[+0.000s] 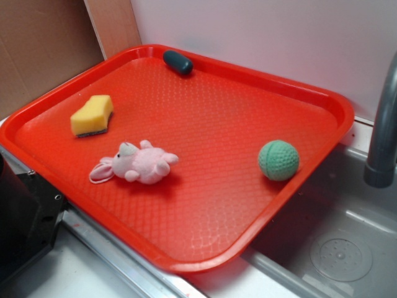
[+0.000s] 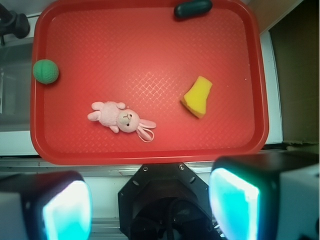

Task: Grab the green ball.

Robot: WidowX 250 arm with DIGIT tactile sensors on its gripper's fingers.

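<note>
Claw released, hovering off tray's near edge w/ nothing held; green ball sits alone by tray rim nearest sink, so centre over it, drop straight, close across widest part.

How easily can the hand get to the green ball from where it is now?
Probably yes. The green ball sits alone near the red tray's edge, well apart from the pink plush bunny, and the open hand hangs high above with nothing between.
</note>
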